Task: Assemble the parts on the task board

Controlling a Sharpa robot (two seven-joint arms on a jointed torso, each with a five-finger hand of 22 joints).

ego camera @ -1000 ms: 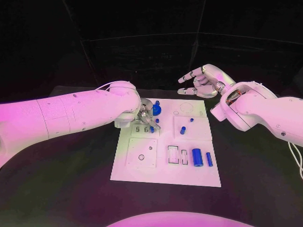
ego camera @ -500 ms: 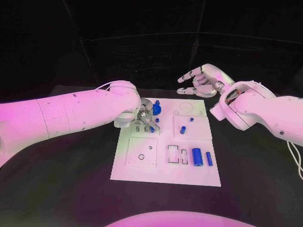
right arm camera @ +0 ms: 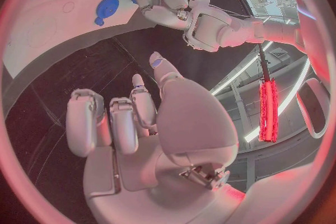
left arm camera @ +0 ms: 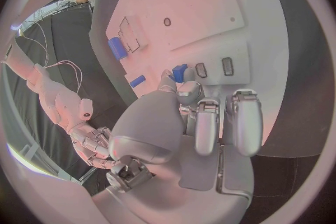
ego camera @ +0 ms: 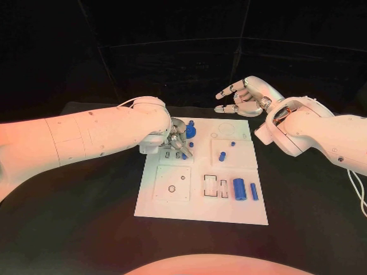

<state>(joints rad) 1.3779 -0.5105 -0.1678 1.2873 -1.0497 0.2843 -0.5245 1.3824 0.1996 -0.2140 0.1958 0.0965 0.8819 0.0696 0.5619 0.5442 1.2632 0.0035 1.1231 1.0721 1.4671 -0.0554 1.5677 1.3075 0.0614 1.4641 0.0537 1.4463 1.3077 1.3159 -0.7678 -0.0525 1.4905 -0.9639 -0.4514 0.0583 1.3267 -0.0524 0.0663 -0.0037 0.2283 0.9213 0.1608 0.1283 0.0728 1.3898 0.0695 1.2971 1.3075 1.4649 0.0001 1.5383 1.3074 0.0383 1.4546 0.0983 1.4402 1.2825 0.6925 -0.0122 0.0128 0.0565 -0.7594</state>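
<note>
The white task board (ego camera: 172,207) lies mid-table. My left hand (ego camera: 177,141) rests low over its far left part; in the left wrist view the thumb and a fingertip pinch a small blue part (left arm camera: 179,72) against the board (left arm camera: 210,5), beside two small slots. A larger blue part (ego camera: 190,130) stands just beyond that hand. Small blue parts (ego camera: 222,155) stand mid-board, and two blue cylinders (ego camera: 239,189) lie near the right edge. My right hand (ego camera: 245,97) hangs raised beyond the board's far edge, fingers apart, holding nothing.
The black table (ego camera: 84,229) surrounds the board. My left arm (ego camera: 76,140) crosses the table's left side and my right arm (ego camera: 332,140) its right side. The right wrist view shows my left hand (right arm camera: 164,3) at the board (right arm camera: 42,33).
</note>
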